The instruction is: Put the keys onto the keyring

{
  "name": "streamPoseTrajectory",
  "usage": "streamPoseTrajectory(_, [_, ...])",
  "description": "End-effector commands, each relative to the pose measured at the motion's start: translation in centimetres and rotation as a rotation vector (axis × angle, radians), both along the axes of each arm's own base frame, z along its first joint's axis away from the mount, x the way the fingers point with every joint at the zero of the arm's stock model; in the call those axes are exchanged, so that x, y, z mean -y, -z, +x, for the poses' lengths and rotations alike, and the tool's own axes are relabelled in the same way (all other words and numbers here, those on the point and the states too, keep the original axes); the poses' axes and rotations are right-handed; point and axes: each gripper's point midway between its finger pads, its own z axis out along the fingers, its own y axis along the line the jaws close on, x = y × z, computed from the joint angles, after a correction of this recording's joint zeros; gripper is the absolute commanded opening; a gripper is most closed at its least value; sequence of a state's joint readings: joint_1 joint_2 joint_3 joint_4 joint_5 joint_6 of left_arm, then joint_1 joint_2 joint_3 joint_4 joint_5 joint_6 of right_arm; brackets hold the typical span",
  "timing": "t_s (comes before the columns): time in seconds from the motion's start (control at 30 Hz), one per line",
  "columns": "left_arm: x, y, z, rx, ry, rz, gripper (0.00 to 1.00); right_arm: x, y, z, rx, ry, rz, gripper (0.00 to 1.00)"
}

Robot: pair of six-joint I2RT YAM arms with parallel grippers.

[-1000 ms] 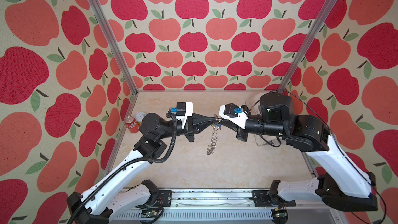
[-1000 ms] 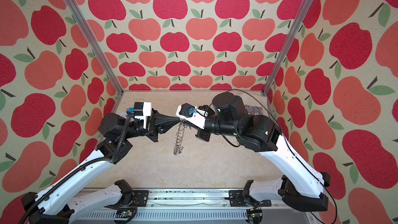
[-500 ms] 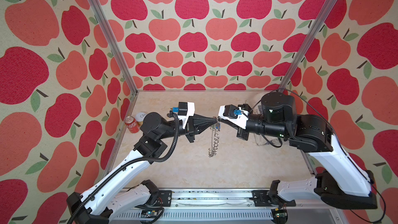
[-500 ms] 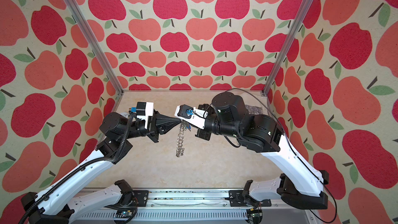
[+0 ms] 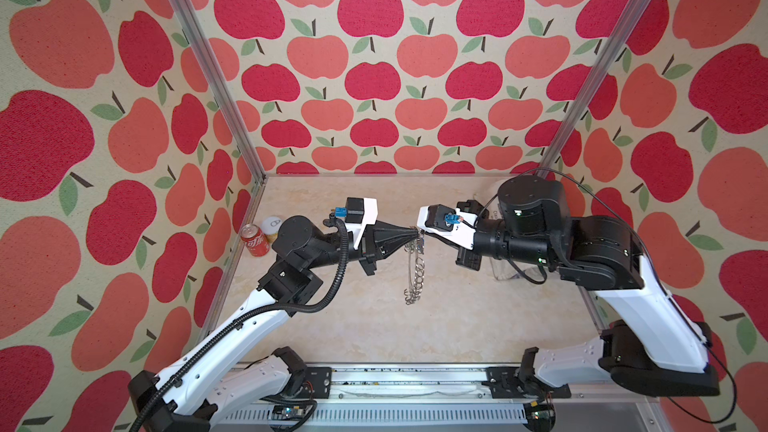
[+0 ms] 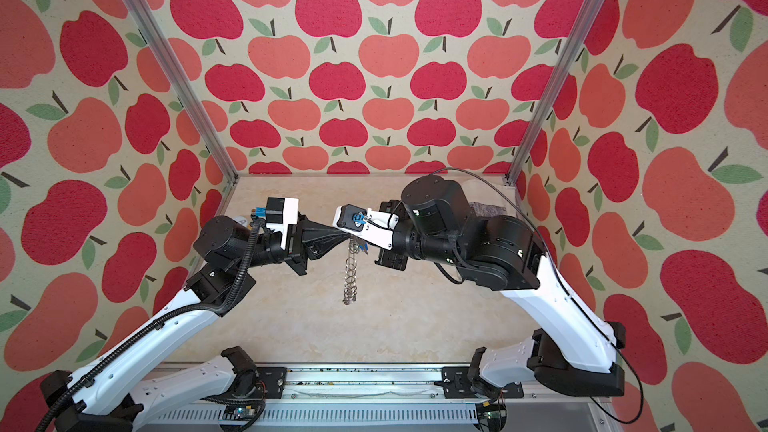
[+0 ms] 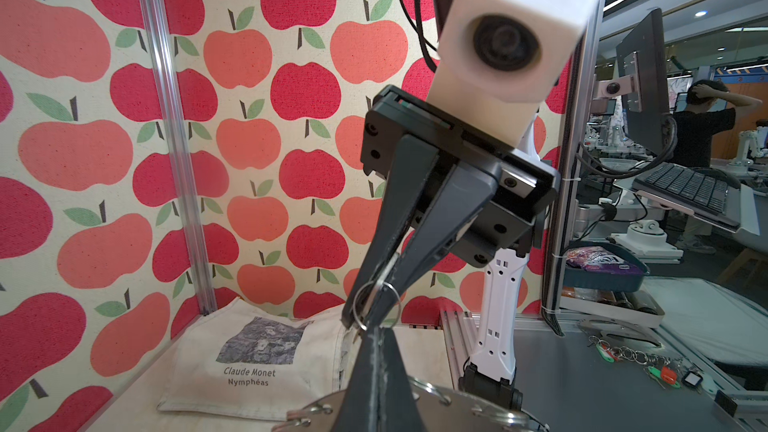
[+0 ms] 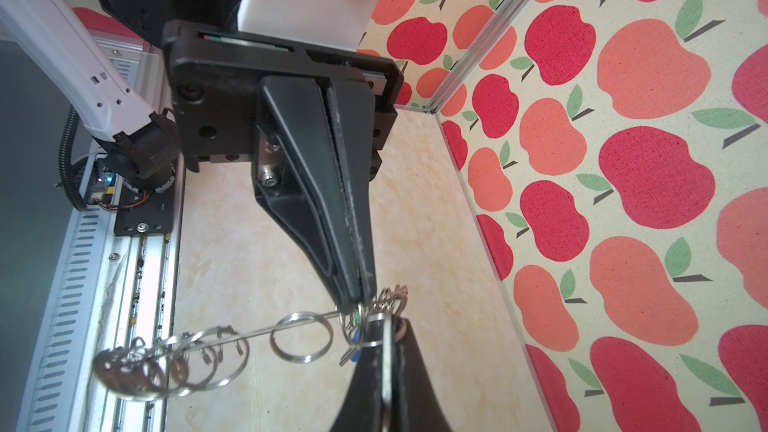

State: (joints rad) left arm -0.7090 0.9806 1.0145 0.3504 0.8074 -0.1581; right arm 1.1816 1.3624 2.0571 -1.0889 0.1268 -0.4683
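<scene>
The left claw (image 5: 412, 234) is closed on the top rim of the flat silver-grey keyring disc (image 5: 417, 275), fringed with small wire rings. The disc hangs edge-on in the air above the marbled beige bench (image 5: 332, 326). The right claw (image 7: 363, 315), nearly tip to tip with the left, is clamped on a small silver key (image 8: 387, 349). A blue tag (image 8: 354, 339) shows just beside the tips.

We count two grippers, left gripper (image 8: 353, 303) and right gripper (image 7: 366, 312), one keyring (image 5: 418, 274), one blue-tagged key (image 8: 354, 339), one red can (image 5: 254, 241), one pale can (image 5: 273, 225), one printed bag (image 7: 249, 363).
</scene>
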Motion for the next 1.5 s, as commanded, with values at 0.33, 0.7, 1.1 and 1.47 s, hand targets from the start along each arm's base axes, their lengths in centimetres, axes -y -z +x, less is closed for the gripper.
streamPoseTrajectory(0.33, [-2.7,1.4,1.0,-0.031,-0.212,0.074,0.70,1.8,2.3,3.2,0.129,0.153,-0.221,0.00])
streamPoseTrajectory(0.7, [-5.5,5.8,2.9,-0.169,-0.426,0.151,0.90,1.5,4.9,5.1,0.042,0.203,-0.293,0.00])
streamPoseTrajectory(1.1, [-11.0,9.5,3.5,-0.332,-0.692,0.187,0.95,-0.9,11.8,8.3,-0.251,0.227,-0.358,0.00])
streamPoseTrajectory(1.47, [-13.8,10.2,2.4,-0.370,-0.776,0.184,0.96,-7.0,18.2,9.7,-0.456,0.163,-0.373,0.00])
